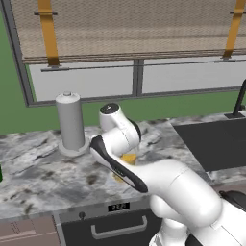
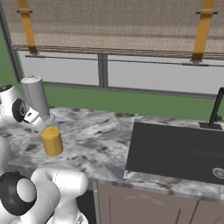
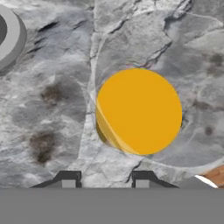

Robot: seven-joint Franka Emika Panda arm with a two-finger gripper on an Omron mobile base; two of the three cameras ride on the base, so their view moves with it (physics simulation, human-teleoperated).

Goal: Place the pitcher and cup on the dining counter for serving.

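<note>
the pitcher (image 3: 139, 111) stands on the window-side bench (image 1: 43, 168), near the grey canister (image 1: 70, 120). the pincer (image 3: 105, 180) hovers over the pitcher, parted and empty. nothing looks moved yet; both carries remain.

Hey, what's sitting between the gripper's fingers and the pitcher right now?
Nothing. In the hand view, bare marbled counter separates the gripper from the pitcher. The grey canister sits off to one side.

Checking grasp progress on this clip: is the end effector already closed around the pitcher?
No. In the hand view the end effector hangs above the pitcher, its fingertips apart and touching nothing.
</note>
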